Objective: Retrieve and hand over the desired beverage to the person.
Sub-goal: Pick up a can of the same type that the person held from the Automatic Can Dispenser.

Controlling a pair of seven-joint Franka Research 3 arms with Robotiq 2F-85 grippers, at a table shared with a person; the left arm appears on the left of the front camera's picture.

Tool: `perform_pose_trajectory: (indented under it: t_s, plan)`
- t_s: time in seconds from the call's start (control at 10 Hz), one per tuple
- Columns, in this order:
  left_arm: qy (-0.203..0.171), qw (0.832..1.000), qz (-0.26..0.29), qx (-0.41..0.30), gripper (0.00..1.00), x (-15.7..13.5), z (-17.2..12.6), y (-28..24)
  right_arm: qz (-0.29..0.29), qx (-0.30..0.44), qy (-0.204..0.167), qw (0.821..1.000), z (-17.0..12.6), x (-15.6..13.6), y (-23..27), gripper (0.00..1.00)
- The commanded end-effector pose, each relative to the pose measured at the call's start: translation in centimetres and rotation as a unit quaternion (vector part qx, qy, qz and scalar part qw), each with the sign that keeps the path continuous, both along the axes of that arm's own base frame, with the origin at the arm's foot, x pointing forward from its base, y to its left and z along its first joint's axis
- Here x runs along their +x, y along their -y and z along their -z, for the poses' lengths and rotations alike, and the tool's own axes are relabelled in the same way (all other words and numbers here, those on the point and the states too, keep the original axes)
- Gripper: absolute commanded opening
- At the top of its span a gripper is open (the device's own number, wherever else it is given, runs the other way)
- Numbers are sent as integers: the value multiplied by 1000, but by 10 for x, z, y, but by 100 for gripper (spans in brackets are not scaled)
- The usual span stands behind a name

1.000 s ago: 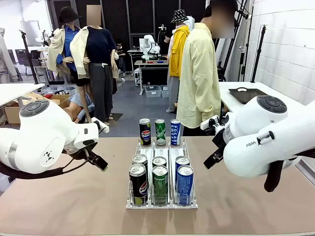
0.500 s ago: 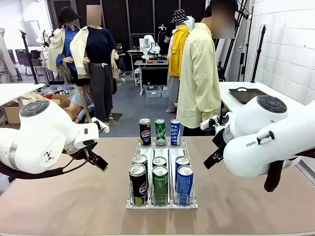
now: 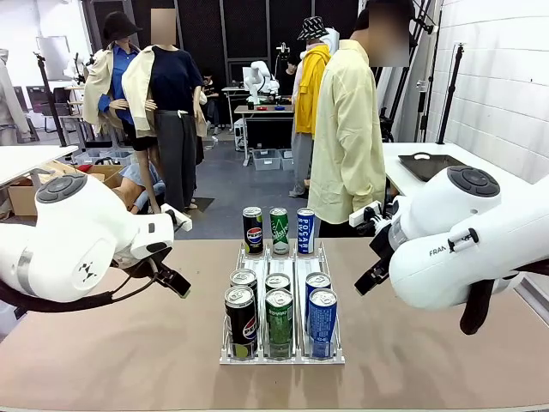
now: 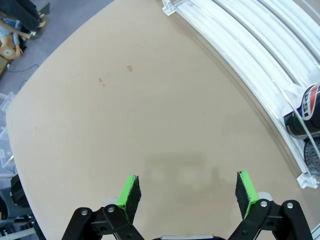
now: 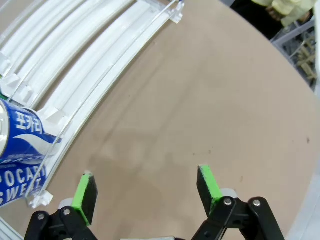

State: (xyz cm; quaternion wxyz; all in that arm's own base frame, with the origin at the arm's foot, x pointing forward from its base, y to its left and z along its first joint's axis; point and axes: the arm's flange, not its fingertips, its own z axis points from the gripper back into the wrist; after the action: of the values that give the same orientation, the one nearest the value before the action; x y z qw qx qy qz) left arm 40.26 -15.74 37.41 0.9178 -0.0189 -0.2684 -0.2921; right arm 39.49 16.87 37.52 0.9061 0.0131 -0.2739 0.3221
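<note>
Across the table (image 3: 111, 360) in the front view, a white rack (image 3: 283, 360) sits at the middle, holding nine cans (image 3: 279, 313) in three lanes (black Pepsi, green, blue Pocari Sweat). The person (image 3: 347, 129) in pale yellow stands beyond the rack's far end. A white arm flanks the rack on each side.

In the left wrist view, the left gripper (image 4: 188, 191) hangs over bare tabletop beside the rack, green pads wide apart and holding nothing. A Pepsi can (image 4: 306, 107) stands in the rack's nearest lane.

In the right wrist view, the right gripper (image 5: 146, 187) is likewise spread and empty beside the rack, with a Pocari Sweat can (image 5: 20, 145) in the adjoining lane.
</note>
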Motion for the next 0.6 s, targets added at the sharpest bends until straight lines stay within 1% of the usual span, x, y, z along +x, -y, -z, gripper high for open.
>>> perform_pose_trajectory:
  t_s: [0.0,0.1,0.2,0.3,0.4,0.5]
  plan:
    - [-17,1000,9,-16,100,7,-21,-7,-32,24,-28,999,-25,0,3,100]
    - [-22,1000,7,-16,100,9,-34,-9,-24,21,-21,999,-40,3,4,100]
    - [-36,999,13,-23,100,12,-48,-10,-25,18,-24,999,-59,7,7,100]
    - [-48,998,17,-32,100,14,-67,-14,-26,28,-44,998,-77,11,11,100]
    - [-67,996,30,-58,100,13,-93,-22,-22,50,-61,997,-100,19,21,100]
    - [-98,989,47,-96,100,14,-120,-40,-23,80,-84,993,-125,30,41,100]
